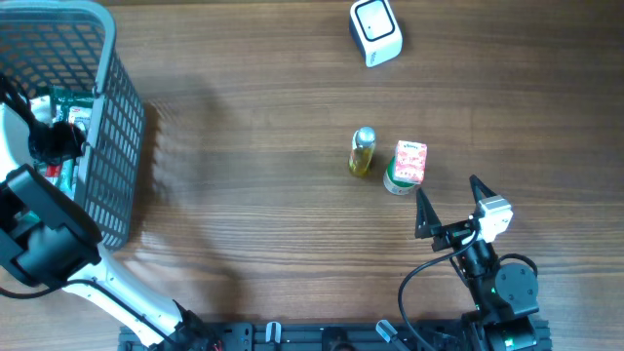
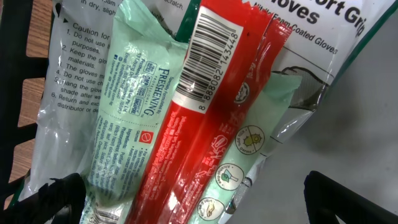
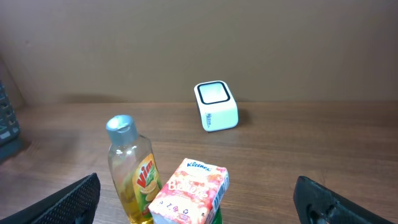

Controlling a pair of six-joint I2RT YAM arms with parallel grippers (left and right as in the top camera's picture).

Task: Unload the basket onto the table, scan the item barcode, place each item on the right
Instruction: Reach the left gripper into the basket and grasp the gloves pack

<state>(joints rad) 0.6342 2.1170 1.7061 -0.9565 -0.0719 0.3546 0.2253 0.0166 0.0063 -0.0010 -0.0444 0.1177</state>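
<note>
The left gripper (image 2: 193, 202) hangs down inside the mesh basket (image 1: 115, 146) with its two dark fingers (image 2: 53, 198) spread wide and nothing clamped between them. Right under the gap lies a long red packet (image 2: 205, 124), slanted, its barcode label facing up toward the far end of it. Pressed against it on the left finger's side is a pale green packet (image 2: 134, 106) printed "Freshening", and on the right finger's side a second green packet (image 2: 249, 149) peeks out from beneath it. Under them all, past the fingertips, is a clear bag of gloves (image 2: 323, 31) with printed cautions. Over on the open table (image 1: 244, 224), the right gripper (image 1: 448, 185) is held well above the surface, its fingers (image 3: 74, 199) also wide apart and holding nothing. Just ahead of its fingertips, roughly in line with the gap, is a pink tissue pack (image 3: 189, 190) resting on something green that is mostly hidden. Beside the pack, toward the left finger, stands a small bottle (image 3: 132, 171) of yellow liquid with a silver cap, upright and close to the pack. Well beyond both, straight ahead, the white scanner (image 3: 216, 106) sits alone on the wood, window facing up.
</note>
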